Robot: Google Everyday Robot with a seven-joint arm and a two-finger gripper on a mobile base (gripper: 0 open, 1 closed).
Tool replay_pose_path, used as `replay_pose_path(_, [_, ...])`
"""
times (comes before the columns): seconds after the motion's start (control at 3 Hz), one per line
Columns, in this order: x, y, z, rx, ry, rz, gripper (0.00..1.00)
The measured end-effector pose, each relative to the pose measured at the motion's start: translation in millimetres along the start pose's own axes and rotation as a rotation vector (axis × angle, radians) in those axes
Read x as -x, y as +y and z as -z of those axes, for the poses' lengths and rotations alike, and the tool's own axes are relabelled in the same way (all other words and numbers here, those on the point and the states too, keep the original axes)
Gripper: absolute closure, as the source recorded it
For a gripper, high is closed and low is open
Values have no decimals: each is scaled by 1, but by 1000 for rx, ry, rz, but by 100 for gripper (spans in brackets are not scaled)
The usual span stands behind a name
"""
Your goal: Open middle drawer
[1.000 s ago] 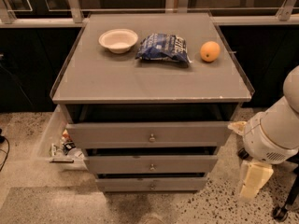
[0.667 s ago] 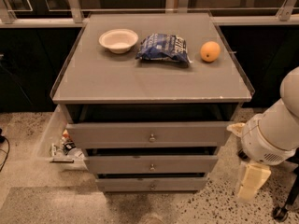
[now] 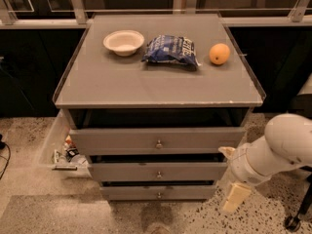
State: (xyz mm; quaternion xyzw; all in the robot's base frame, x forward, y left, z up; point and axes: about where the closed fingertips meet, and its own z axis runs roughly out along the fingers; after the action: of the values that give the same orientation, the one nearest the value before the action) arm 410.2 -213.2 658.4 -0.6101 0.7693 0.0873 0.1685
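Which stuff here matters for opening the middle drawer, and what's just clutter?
For the job:
- middle drawer
- its knob
- gripper, low, to the right of the drawers, away from the knob

Lying about:
- bowl, chip bag and orange on the cabinet top
- top drawer
- bottom drawer
- box of odds and ends on the floor, left

The gripper (image 3: 233,179) has moved down. Before, it was out past the front right corner of the counter (image 3: 146,87). Now it hangs under that corner, just beside the right end of the middle drawer (image 3: 158,171). The white arm (image 3: 287,145) behind it has dropped lower too.
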Motion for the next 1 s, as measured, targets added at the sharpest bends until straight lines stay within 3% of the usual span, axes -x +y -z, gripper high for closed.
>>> replay_pose_path(0.33, [-18, -19, -68, -10, -94, -21, 0])
replay_pose_path(0.67, [-17, -19, -68, -11, -93, -21, 0])
replay_pose_path(1.0, [-19, -17, -96, -38, -97, 9, 0])
